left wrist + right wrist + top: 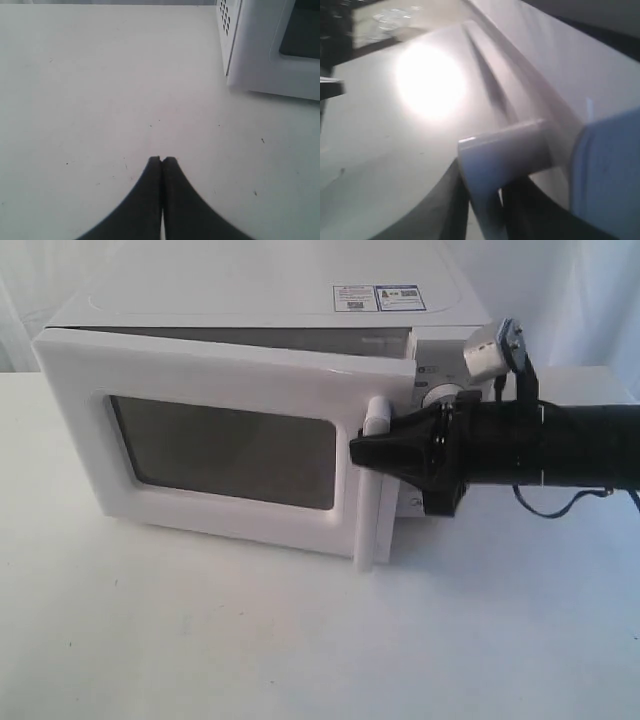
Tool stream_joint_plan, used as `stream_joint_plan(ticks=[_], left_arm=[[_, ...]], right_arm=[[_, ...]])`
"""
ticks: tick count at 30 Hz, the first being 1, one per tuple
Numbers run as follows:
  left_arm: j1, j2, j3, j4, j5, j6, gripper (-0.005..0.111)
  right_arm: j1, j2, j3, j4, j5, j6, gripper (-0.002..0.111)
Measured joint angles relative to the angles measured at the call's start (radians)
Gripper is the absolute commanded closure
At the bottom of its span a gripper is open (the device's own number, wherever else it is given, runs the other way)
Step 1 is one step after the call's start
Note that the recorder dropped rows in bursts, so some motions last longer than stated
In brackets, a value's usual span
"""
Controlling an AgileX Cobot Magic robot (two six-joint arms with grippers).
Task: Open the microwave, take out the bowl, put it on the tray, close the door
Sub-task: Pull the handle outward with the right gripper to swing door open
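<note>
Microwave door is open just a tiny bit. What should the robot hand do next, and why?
Probably pull the handle outward to swing the door wider. The right gripper is closed around the handle, and the door stands only slightly ajar, so the inside of the microwave is hidden.

The boxy white microwave (260, 290) is seen upright; its dark-windowed door (200, 375) is swung slightly ajar, the bar handle (366, 532) vertical.

Exterior faces microwave (250, 300) front, wrists close
</note>
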Motion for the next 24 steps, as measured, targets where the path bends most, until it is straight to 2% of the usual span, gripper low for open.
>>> stream_joint_plan(ticks=[2,17,24], left_arm=[[0.0,0.0,0.0,0.0,0.0,0.0,0.107],[0.0,0.0,0.0,0.0,0.0,0.0,0.107],[0.0,0.0,0.0,0.0,0.0,0.0,0.107]], right_arm=[[0.01,-0.017,0.025,-0.035,0.049,0.0,0.108],[0.02,-0.063,0.102,0.012,0.025,0.0,0.108],[0.064,-0.075,0.128,0.043,0.014,0.0,0.108]])
